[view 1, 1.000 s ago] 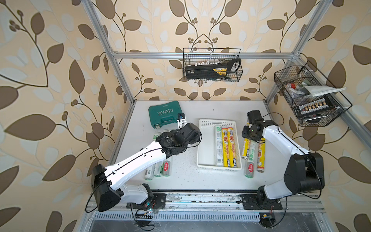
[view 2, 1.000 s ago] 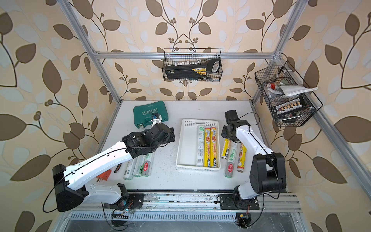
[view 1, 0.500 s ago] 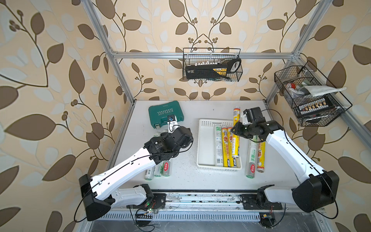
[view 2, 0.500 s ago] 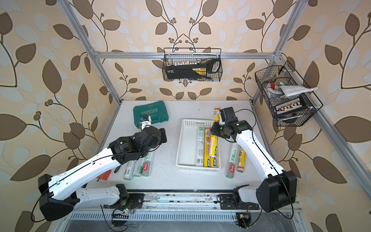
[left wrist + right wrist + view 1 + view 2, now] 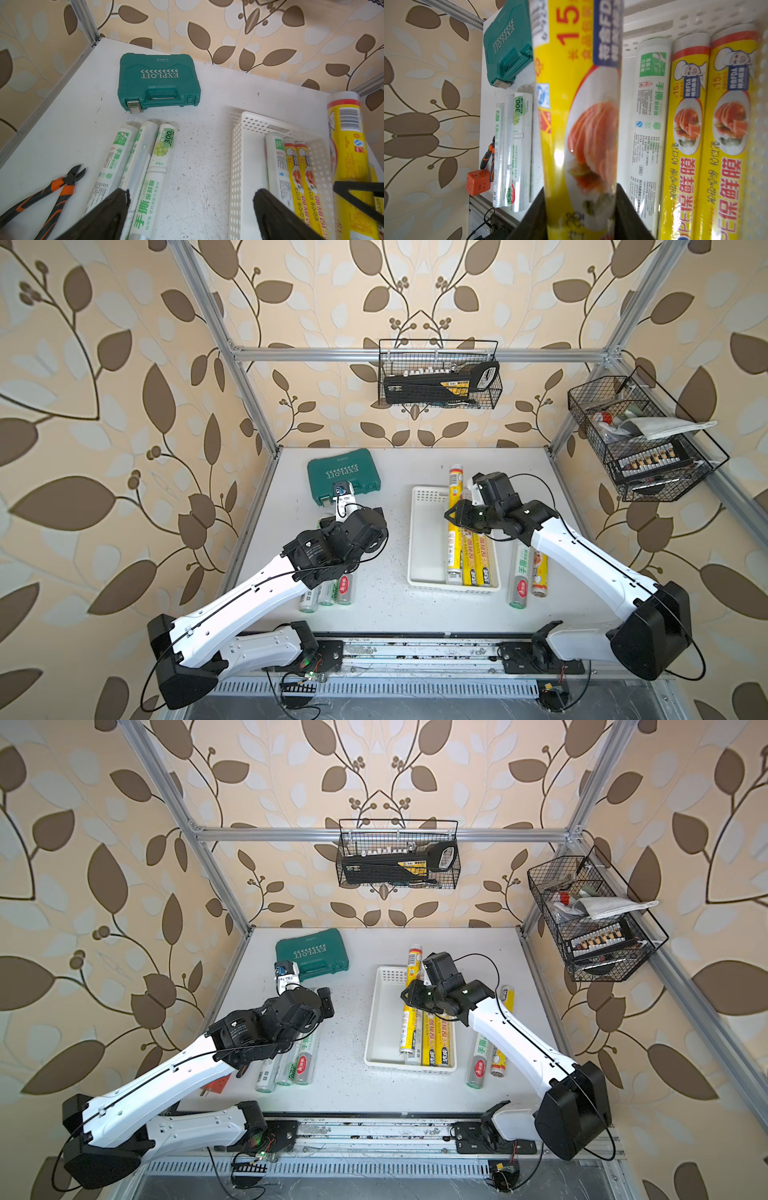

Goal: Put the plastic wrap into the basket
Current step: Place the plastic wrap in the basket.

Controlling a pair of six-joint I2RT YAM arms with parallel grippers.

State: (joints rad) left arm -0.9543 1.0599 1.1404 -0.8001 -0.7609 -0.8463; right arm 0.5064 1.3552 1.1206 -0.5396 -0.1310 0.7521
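My right gripper (image 5: 457, 516) is shut on a yellow plastic wrap roll (image 5: 455, 485), which it holds lengthwise above the white lattice basket (image 5: 419, 531). The roll (image 5: 579, 116) fills the right wrist view between the black fingers (image 5: 631, 212). In the basket lie a silvery-white roll (image 5: 648, 124) and two yellow rolls (image 5: 685, 135). Two more rolls (image 5: 521, 572) lie on the table right of the basket. Three silvery rolls (image 5: 145, 166) lie left of it, partly under my left arm. My left gripper (image 5: 191, 199) hangs open and empty over the table between those rolls and the basket.
A green tool case (image 5: 344, 477) sits at the back left. Orange-handled pliers (image 5: 52, 193) and an orange block (image 5: 477, 182) lie near the front left edge. Black wire baskets hang on the back wall (image 5: 440, 381) and the right wall (image 5: 640, 439).
My right gripper has lifted a yellow roll from the table right of the basket and carried it left over the basket. My left arm has drawn back leftward, away from the basket.
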